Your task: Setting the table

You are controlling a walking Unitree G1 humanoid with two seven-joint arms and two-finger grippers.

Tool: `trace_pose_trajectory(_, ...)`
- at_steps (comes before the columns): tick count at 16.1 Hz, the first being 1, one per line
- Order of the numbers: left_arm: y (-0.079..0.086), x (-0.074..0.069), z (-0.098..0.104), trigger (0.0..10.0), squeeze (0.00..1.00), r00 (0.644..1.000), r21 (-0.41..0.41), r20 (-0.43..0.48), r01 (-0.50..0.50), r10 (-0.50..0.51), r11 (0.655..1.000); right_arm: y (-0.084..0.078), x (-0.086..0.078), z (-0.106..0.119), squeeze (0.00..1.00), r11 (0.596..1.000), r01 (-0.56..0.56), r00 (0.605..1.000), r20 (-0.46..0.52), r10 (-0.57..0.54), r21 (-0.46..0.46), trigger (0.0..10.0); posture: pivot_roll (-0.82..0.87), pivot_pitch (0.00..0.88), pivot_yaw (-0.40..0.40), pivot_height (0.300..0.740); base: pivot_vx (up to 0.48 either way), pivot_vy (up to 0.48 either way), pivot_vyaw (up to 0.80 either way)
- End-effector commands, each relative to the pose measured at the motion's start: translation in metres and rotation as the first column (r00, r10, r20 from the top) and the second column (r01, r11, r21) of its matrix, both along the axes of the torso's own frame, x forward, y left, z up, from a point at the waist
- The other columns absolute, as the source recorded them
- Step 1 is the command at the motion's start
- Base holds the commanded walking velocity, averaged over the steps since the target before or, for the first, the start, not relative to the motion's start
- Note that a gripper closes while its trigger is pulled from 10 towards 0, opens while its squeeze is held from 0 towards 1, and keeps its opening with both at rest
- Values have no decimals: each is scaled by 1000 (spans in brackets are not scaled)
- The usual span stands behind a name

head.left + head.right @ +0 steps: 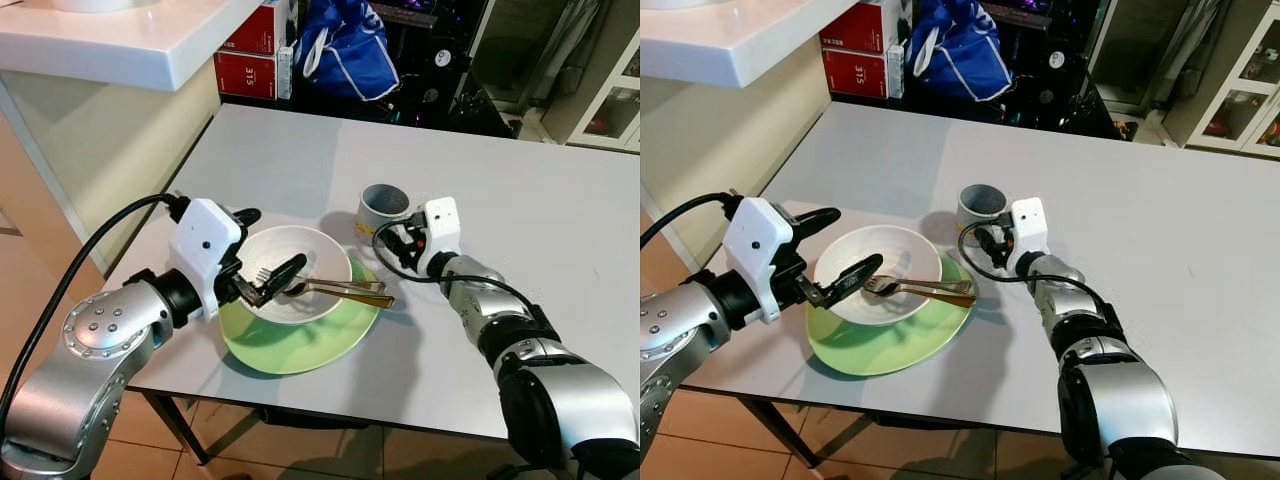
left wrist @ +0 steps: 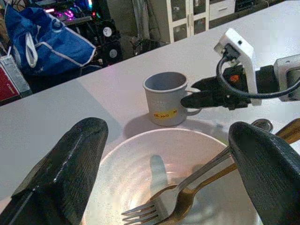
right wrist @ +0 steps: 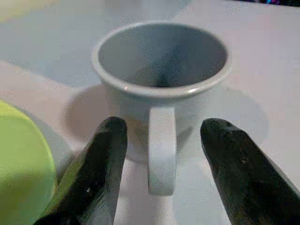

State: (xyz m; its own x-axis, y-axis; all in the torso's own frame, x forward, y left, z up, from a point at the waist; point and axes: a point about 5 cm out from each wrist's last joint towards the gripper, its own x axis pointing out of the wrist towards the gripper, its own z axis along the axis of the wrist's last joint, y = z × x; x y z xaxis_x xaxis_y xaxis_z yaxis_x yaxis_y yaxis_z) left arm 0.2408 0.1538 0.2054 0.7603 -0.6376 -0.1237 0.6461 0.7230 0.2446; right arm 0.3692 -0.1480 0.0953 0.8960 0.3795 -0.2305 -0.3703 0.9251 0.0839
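Right gripper [image 3: 161, 176] jaws open astride the handle of the grey mug [image 1: 383, 211], upright on the surface beside the green plate [image 1: 300, 345] | I close squarely on the handle before lifting | left gripper [image 1: 268, 258] jaws open over the white bowl [image 1: 290, 262], fork [image 2: 178, 199] inside

blue bag [image 1: 345, 45], red boxes [image 1: 250, 60], white cabinet [image 2: 197, 16]

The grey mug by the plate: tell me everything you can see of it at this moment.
The mug is pale grey with a glazed ceramic look, a rolled rim, one loop handle and a small yellow label on its side. It stands upright and looks empty, on the white table just beyond the green plate, apart from it. Its handle points toward the right gripper, whose open fingers sit either side of the handle; contact cannot be told.
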Motion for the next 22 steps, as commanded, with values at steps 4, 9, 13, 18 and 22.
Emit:
trace_pose_trajectory(4,-3,10,0,10000,0,996,-3,59,-63,63,998,-16,7,29,0,994,62,977,199,-78,88,10000,95,0,-77,740,0,0,0)
trace_pose_trajectory(9,-7,17,-11,10000,0,967,-45,93,-234,237,971,-28,-30,65,0,948,140,871,419,-255,287,10000,37,0,-35,740,0,0,0)
trace_pose_trajectory(13,-12,23,-7,10000,0,963,-55,117,-238,243,970,-20,-72,78,0,918,159,857,410,-311,364,10000,1,0,0,740,0,0,0)
trace_pose_trajectory(18,-16,36,-2,10000,0,953,-96,143,-255,267,962,-2,-100,78,0,911,180,896,321,-308,371,10000,-11,0,-7,740,-104,0,0)
trace_pose_trajectory(22,-11,41,-5,10000,0,938,-104,150,-298,311,949,1,-96,73,0,937,195,924,266,-275,290,10000,20,0,-30,740,-60,0,0)
